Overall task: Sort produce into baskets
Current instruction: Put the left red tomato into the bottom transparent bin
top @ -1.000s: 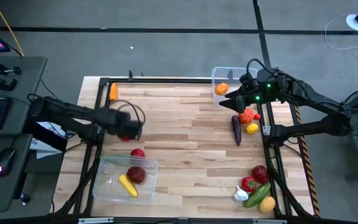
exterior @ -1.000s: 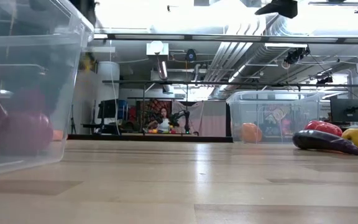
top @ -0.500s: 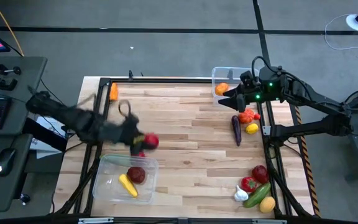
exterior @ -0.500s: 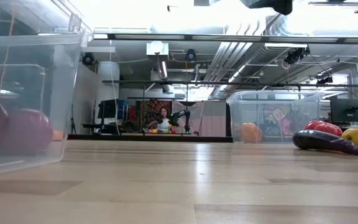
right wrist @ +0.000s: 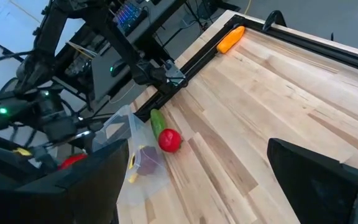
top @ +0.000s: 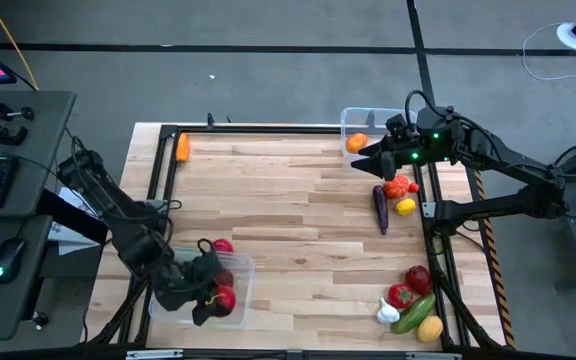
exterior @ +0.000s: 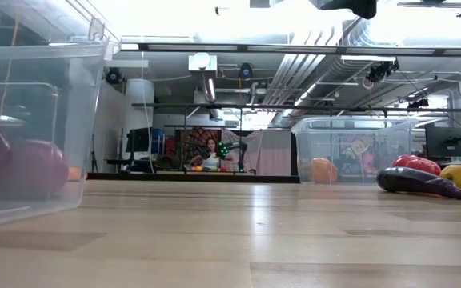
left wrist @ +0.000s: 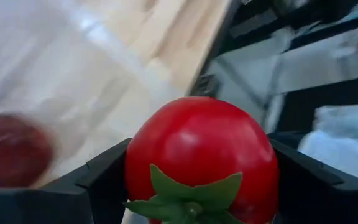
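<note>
My left gripper [top: 218, 297] is shut on a red tomato [left wrist: 201, 155] with a green calyx, over the clear tub [top: 240, 268] at the table's near left. A dark red piece [left wrist: 11, 158] lies in that tub and also shows in the low view [exterior: 34, 168]. Another red piece [top: 222, 245] lies on the table just beyond the tub's far wall. My right gripper [top: 368, 160] is open and empty beside the far right tub [top: 348, 122], which holds an orange piece [top: 356, 142]. My left gripper pinches the tomato by its two opposite sides [left wrist: 135, 168] between its two fingers [left wrist: 98, 180]. The calyx faces back toward the wrist. The fingers slant down from the table's left. The tomato is inside the tub's outline; whether it touches the floor I cannot tell.
An orange carrot [top: 182, 147] lies at the far left corner. A purple eggplant [top: 380, 208], a yellow lemon [top: 405, 207] and red pieces [top: 398, 187] lie near my right gripper. At the near right lie red pieces [top: 418, 278], garlic [top: 387, 312] and a cucumber [top: 413, 312].
My left gripper has swung from the table's left middle toward the near edge with the red tomato. It now stands over the near left tub, and its arm has turned to reach in from the left.
</note>
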Controlling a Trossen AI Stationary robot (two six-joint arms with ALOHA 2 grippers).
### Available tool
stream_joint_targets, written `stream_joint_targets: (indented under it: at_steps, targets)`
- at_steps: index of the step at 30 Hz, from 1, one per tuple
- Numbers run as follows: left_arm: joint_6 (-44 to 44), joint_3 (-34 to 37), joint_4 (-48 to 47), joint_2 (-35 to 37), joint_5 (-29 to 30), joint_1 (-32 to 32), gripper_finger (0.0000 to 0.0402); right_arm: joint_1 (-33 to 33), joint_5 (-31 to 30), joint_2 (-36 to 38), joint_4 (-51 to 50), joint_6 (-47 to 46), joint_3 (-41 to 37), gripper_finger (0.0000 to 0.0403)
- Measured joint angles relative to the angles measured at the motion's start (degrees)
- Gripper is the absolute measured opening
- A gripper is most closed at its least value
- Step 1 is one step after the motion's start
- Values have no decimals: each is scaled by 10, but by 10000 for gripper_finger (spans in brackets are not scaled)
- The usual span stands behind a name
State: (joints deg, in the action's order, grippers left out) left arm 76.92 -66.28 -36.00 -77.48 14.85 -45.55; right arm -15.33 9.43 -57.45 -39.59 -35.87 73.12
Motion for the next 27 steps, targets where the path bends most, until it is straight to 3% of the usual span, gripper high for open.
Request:
stream_joint_targets:
  at_steps: [4, 9, 18, 27]
  targets:
    - [-12, 0, -50, 0, -14, 15, 304, 0, 0, 0, 0, -3, 0, 378]
    - [-23, 0, -38, 0, -19, 29, 309, 0, 0, 0, 0, -15, 0, 378]
    - [-135, 0, -27, 0, -41, 37, 313, 0, 1, 0, 2, -16, 0, 378]
    - [-166, 0, -42, 0, -64, 37, 391, 0, 6, 0, 59, -16, 0, 378]
